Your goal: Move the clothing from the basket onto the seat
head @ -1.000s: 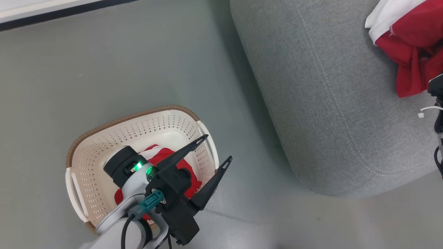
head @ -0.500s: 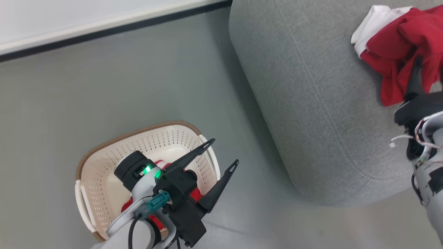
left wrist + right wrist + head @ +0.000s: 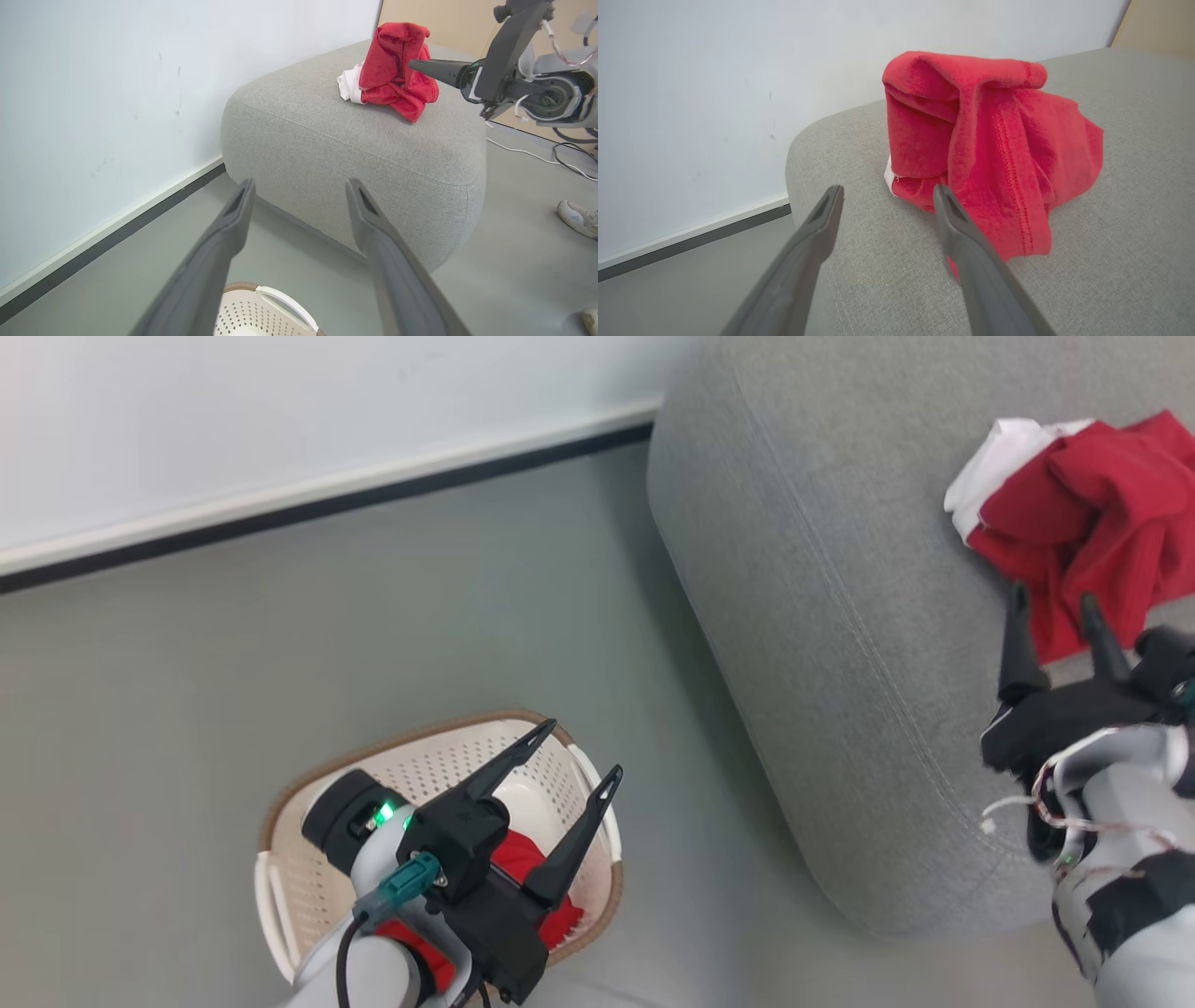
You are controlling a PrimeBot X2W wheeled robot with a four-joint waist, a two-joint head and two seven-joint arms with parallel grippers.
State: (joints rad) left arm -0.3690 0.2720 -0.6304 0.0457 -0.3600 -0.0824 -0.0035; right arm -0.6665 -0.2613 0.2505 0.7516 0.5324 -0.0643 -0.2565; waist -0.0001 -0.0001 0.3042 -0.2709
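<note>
A red garment with a white panel [image 3: 1092, 513] lies crumpled on top of the grey seat [image 3: 840, 569]. My right gripper [image 3: 1050, 595] stands open just short of it, its fingertips at the cloth's near edge with nothing between them. The right wrist view has the same garment [image 3: 985, 135] past the open right gripper [image 3: 888, 188]. More red clothing [image 3: 523, 859] lies in the cream basket [image 3: 420, 767] on the floor, partly hidden by my left arm. My left gripper [image 3: 583, 747] hangs open above the basket's right side. The left wrist view looks past the left gripper [image 3: 300, 183] toward the seat [image 3: 355, 149].
A white wall with a dark baseboard [image 3: 327, 504] runs behind the grey floor. A person's light shoe [image 3: 577, 217] and cables [image 3: 537, 156] lie on the floor beyond the seat. The basket rim [image 3: 261, 308] sits just below my left fingers.
My right gripper has opened, let go of the red garment on the seat and drawn back a little. The head camera has shifted. My left gripper stays open over the basket.
</note>
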